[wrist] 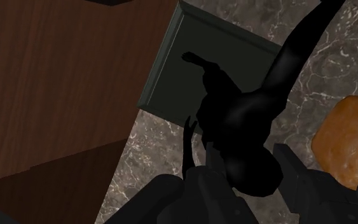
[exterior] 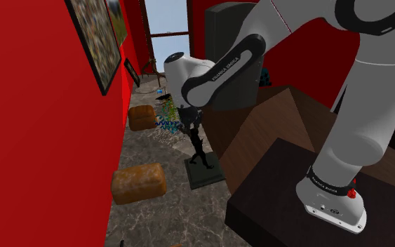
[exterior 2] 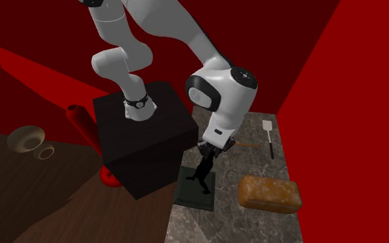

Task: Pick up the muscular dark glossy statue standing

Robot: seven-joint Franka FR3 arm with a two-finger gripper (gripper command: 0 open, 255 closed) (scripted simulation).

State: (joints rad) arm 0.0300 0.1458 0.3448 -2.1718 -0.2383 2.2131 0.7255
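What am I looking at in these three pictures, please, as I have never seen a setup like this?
A white robot arm stands on a black box. One picture looks over its shoulder, one from elsewhere in the room, and one from a camera on its hand. Its black claw is at the top of a black statue, which stands on a dark slab on a marbled surface. A brown loaf-like block lies nearby. I cannot tell whether the claw grips the statue.
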